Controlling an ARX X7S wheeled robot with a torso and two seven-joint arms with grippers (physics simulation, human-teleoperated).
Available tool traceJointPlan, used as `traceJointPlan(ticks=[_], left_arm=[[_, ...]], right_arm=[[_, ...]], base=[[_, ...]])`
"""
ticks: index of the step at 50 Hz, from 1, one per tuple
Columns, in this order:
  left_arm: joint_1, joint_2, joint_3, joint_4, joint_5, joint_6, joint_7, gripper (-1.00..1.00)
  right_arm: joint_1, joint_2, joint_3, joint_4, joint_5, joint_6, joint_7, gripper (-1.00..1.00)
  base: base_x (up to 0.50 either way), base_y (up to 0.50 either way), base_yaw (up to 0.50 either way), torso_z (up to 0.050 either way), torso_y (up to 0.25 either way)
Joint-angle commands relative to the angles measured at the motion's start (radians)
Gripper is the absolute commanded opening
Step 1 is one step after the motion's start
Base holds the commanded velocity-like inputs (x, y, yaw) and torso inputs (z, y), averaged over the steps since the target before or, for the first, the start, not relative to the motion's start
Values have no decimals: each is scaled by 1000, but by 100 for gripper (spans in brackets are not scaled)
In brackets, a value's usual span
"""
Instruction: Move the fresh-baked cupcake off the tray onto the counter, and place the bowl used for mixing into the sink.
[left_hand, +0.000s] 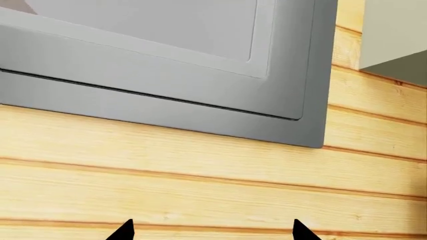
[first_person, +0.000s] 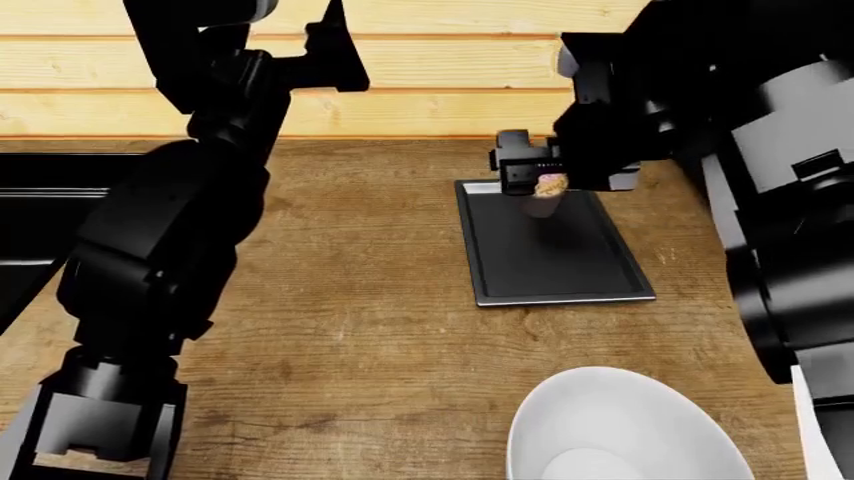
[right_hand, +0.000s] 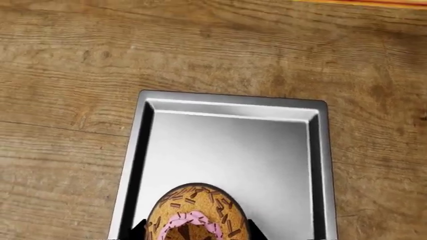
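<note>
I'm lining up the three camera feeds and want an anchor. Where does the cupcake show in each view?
Head view: the cupcake is between the right gripper's fingers, over the far end of the tray.
Right wrist view: bottom centre, above the tray.
Left wrist view: not in it.
Shared landmark: the tray, in the head and right wrist views.

A light brown wood-grain counter (first_person: 347, 330) ran back to a wall of pale horizontal planks. Directly on it lay a flat rectangular black tray with a low raised rim (first_person: 561, 285), set toward the right and back. Nearer the front edge, well apart from the tray, stood a large glossy white round bowl (first_person: 621, 430).
</note>
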Motion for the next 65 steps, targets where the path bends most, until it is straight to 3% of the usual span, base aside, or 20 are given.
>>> traceJointPlan(ticks=[1, 5, 14, 30, 38, 48, 65], left_arm=[[-2, -5, -3, 16, -8, -3, -8, 100], [-3, -5, -4, 12, -7, 2, -8, 100], [-11, 4, 1, -16, 1, 21, 0, 100], [-9, -3, 0, -7, -7, 20, -5, 100], [-13, 0, 0, -17, -5, 29, -5, 100], [-3, -9, -4, 1, -14, 25, -14, 100], [-9, -9, -3, 3, -18, 29, -19, 100]], right_arm=[[45, -73, -28, 33, -104, -47, -190, -100], [52, -94, -13, 31, -157, -49, -255, -100], [57, -94, -141, -6, 1, -41, -324, -100], [88, -94, -205, -59, 104, -41, -369, -100], [95, -95, -353, -69, 266, -76, -407, -100], [74, -95, -700, -74, 543, -133, -486, -100], [42, -95, -781, -92, 596, -173, -539, -100]], base=[[0, 0, 0, 0, 0], [0, 0, 0, 0, 0], [0, 0, 0, 0, 0], [0, 0, 0, 0, 0], [0, 0, 0, 0, 0], [0, 0, 0, 0, 0], [0, 0, 0, 0, 0]])
